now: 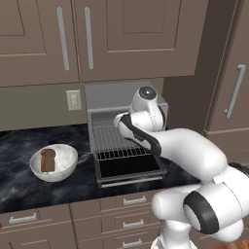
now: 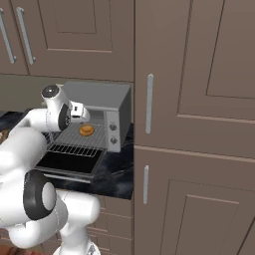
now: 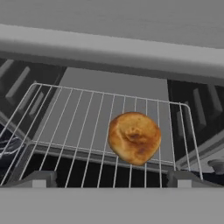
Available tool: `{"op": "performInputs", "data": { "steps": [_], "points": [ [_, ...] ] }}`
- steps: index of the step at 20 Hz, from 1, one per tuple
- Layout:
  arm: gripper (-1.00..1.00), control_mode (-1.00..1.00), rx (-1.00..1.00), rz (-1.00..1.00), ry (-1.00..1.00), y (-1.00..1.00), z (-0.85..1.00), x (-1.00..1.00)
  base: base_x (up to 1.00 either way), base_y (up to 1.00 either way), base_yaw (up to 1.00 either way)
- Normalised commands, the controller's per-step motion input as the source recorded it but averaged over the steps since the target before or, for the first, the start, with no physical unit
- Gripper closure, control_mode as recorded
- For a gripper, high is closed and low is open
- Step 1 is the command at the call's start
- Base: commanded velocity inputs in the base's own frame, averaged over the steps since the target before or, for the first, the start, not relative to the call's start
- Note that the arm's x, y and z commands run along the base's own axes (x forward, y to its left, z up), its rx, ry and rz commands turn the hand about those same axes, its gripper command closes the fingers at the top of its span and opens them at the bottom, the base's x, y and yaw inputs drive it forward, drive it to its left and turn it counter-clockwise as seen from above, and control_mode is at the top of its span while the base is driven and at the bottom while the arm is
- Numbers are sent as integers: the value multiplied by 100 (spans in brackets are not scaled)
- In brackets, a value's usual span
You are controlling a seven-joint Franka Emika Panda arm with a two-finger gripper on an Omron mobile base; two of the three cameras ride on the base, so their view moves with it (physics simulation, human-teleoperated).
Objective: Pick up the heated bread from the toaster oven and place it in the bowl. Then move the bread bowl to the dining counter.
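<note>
The silver-grey toaster oven (image 1: 104, 97) (image 2: 102, 95) stands on the worktop with its dark-glass door (image 1: 129, 168) dropped open. The small golden-orange heated bread (image 2: 86, 130) (image 3: 134, 138) lies on the pulled-out wire rack (image 3: 74, 118), towards its right back. My gripper (image 3: 111, 180) (image 2: 83, 115) hovers just above and in front of the bread, open, with its fingertips (image 3: 40, 178) spread wide and nothing between them. Left of the oven sits the white speckled bowl (image 1: 65, 168), holding an upright dark brown bread slice (image 1: 47, 159). The dining counter is out of view.
The oven sits on a black marble worktop (image 1: 19, 146) over brown drawers (image 1: 121, 200). Brown wall cabinets (image 1: 121, 39) hang close above the oven. A tall cabinet (image 2: 199, 149) rises right beside it. A wall outlet (image 1: 74, 99) is behind the bowl.
</note>
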Motion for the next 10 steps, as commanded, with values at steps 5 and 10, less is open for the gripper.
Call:
{"op": "performInputs", "data": {
  "steps": [5,10],
  "points": [
    [-100,-100,6,0,0,0,-4,23,0,0,0],
    [-100,-100,0,0,0,0,-12,11,0,0,0]
  ]
}}
